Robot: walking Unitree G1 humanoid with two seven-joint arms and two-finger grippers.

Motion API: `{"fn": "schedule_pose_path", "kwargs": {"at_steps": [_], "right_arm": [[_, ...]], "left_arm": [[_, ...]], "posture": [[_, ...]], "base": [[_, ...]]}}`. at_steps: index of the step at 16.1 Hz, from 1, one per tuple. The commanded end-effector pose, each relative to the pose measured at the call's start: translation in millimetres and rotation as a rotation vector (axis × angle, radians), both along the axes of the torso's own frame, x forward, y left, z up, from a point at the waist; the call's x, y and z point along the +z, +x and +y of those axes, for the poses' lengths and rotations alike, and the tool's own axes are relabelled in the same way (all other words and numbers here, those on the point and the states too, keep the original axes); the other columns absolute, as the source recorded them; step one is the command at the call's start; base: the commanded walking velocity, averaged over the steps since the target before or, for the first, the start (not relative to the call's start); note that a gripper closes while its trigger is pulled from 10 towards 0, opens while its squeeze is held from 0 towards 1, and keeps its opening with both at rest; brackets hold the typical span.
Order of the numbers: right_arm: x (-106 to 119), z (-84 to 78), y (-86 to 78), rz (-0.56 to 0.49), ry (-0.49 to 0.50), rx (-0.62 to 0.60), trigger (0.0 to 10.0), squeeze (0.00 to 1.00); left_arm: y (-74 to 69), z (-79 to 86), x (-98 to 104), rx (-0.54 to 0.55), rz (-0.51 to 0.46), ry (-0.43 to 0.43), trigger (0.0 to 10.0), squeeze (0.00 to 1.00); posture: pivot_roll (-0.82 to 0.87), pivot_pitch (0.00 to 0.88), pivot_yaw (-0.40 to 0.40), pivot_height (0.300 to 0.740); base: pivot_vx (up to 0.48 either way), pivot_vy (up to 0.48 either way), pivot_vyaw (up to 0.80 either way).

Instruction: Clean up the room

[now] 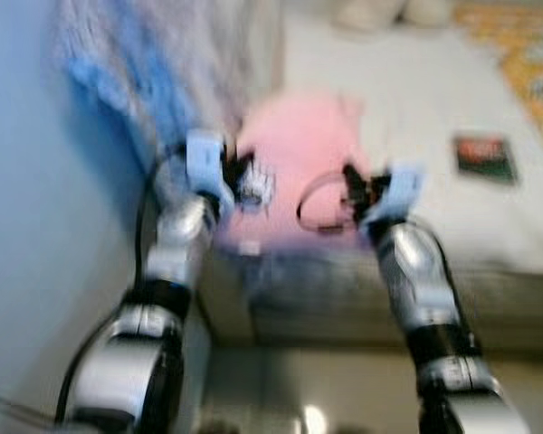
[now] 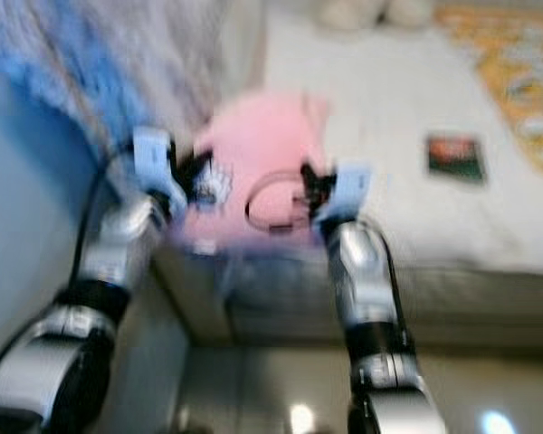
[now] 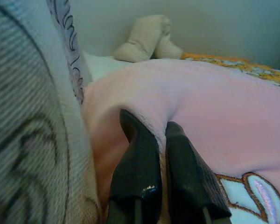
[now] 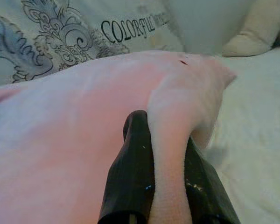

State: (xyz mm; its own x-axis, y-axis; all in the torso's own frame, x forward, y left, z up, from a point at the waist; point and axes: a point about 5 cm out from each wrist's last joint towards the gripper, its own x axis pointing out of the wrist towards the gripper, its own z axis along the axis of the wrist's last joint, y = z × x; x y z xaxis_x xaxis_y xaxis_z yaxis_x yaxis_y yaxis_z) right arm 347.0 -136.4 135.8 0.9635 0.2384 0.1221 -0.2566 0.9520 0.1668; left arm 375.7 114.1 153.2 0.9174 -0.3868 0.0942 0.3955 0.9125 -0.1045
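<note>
While both head views are blurred by motion, a soft pink fleece cushion (image 1: 299, 154) can be made out lying on the near edge of a bed covered by a pale grey sheet (image 1: 407, 99), beside a blue and white patterned pillow (image 1: 136, 63). A fold of the pink fabric is pinched between the black fingers (image 3: 135, 168) of the left gripper (image 1: 244, 176), which are closed tight on the cushion's left edge. On the other side, a ridge of the same fleece is clamped between the fingers (image 4: 130, 177) of the right gripper (image 1: 348, 185), at the cushion's right edge. A small dark rectangular book (image 1: 484, 155) is seen flat on the sheet, well apart from the cushion to the right. A beige stuffed toy (image 3: 147, 39) rests at the far side of the bed, and an orange patterned cover (image 1: 516, 50) is spread at the far right.
</note>
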Motion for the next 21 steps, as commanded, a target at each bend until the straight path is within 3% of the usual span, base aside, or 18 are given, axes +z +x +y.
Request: {"fn": "schedule_pose_path", "kwargs": {"at_steps": [1,4,10,18,21], "right_arm": [[6.0,-19.8,1.4,-0.027,-0.007,-0.072,10.0,0.0],[6.3,-19.8,1.3,-0.028,-0.005,-0.076,10.0,0.0],[7.9,-20.0,3.0,-0.031,-0.01,-0.073,10.0,0.0],[6.4,-19.7,2.8,-0.026,-0.012,-0.073,10.0,0.0],[11.3,-25.9,3.5,-0.053,-0.015,-0.12,10.0,0.0]], "left_arm": [[1.3,-7.2,11.3,-0.003,-0.048,-0.012,10.0,0.0],[-2.8,-15.7,8.9,-0.021,-0.058,-0.014,10.0,0.0],[-4.6,-24.3,8.5,-0.035,-0.055,-0.024,10.0,0.0],[-3.6,-25.2,9.7,-0.016,-0.049,-0.029,10.0,0.0],[-5.7,-31.6,17.4,-0.038,-0.099,-0.016,10.0,0.0]], "posture": [[-0.1,0.0,0.037,0.74],[-0.1,0.0,0.04,0.74],[-0.1,0.0,0.037,0.74],[-0.1,0.0,0.038,0.74],[-0.11,0.0,0.037,0.74]], "base": [[0.48,0.0,0.0],[0.0,0.0,0.0],[0.043,-0.449,0.0],[0.0,0.0,0.0],[0.32,0.0,0.0]]}}
